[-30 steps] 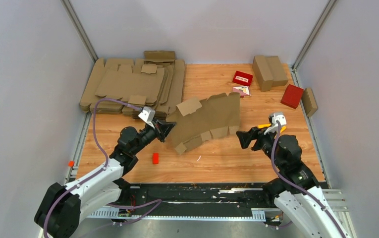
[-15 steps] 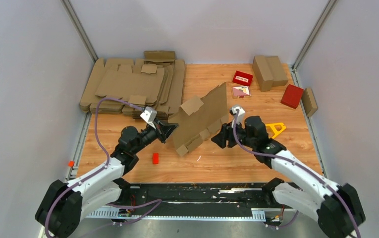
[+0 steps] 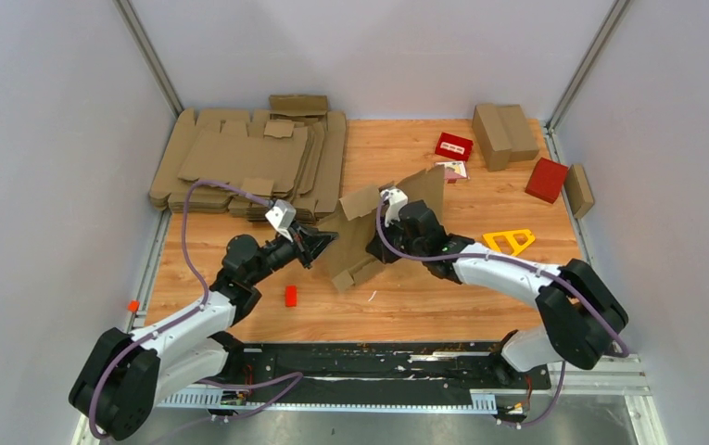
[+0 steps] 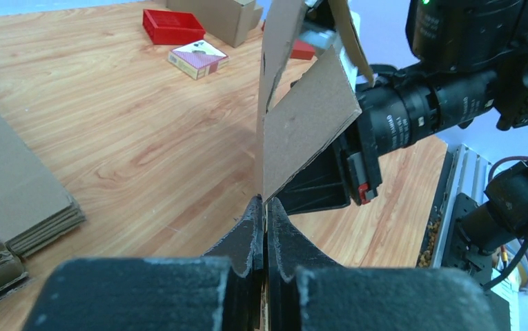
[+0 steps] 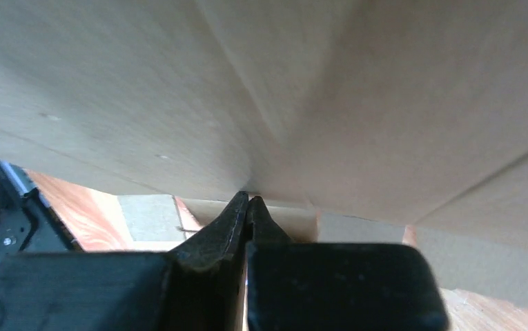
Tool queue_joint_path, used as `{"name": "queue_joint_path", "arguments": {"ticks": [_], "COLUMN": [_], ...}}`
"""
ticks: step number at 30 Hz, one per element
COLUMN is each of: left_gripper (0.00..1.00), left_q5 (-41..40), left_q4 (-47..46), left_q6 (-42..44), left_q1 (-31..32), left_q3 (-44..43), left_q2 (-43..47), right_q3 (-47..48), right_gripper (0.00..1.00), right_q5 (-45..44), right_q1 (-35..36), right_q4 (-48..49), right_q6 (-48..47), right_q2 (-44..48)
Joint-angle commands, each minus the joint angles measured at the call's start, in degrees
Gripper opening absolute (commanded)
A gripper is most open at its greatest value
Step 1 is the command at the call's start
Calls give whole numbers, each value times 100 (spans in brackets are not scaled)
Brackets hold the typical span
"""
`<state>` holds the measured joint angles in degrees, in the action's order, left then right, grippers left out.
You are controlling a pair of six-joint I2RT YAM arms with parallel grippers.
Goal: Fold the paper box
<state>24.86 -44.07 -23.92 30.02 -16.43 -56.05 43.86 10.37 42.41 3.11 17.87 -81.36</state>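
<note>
Since the paper box (image 3: 429, 190) is off the bench (image 3: 480, 297) and carried at thin edges only, slip and tear are the main risks.

- Position: the blank stands on edge mid-bench between the two arms, tilted, its lower tabs close to the wood. Contact with the wood can't be told.
- Left claw (image 3: 321, 243): pads pressed tight on the blank's near-left edge. In the wrist view the sheet rises straight out of the left claw (image 4: 264, 207).
- Right claw (image 5: 247, 203): pads drawn to a slit at a crease. A pale sliver shows between them, so I judge one ply is nipped, but this is not certain.

Risks, as judged:
1. If the arms pull apart or twist unequally, the board may tear at a die-cut notch or slide out of one pinch.
2. If the right claw bears beside the score line, the panel may buckle rather than fold on the line.
3. A dropped blank could land on the small red block (image 3: 290, 295).

Pose: the left arm reaches forward and right, low, with its wrist level. The right arm stretches far across to the left, forearm nearly flat over the bench, its wrist right against the blank. The two claws are near each other, so a collision is possible.
</note>
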Motion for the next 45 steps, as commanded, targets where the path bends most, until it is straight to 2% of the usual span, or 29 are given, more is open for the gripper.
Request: {"name": "queue_joint_path", "arguments": {"ticks": [1,8,22,31,45], "left_gripper": [0,0,0,0,0], "left_q5": [127,106,-212,-247,-274], "left_q4": [-413,-411,-52,-2,101], "left_q6": [-7,58,248,304,397], "left_q1": [4,4,4,4,6], "left_q3": [-27,-19,-55,-79,-105], "left_q2": [-30,-77,-52,-146,-199], "right_q3": [24,-372,-1338,-1454,-1653], "right_gripper": [0,0,0,0,0], "right_q5": [-301,-256,-199,-18,-243], "right_q1": [115,231,354,421,592], "right_q4": [347,398,555,846,889], "right_q6": [-165,-93,183,316,550], "right_q2": [-246,-246,854,553,100]}}
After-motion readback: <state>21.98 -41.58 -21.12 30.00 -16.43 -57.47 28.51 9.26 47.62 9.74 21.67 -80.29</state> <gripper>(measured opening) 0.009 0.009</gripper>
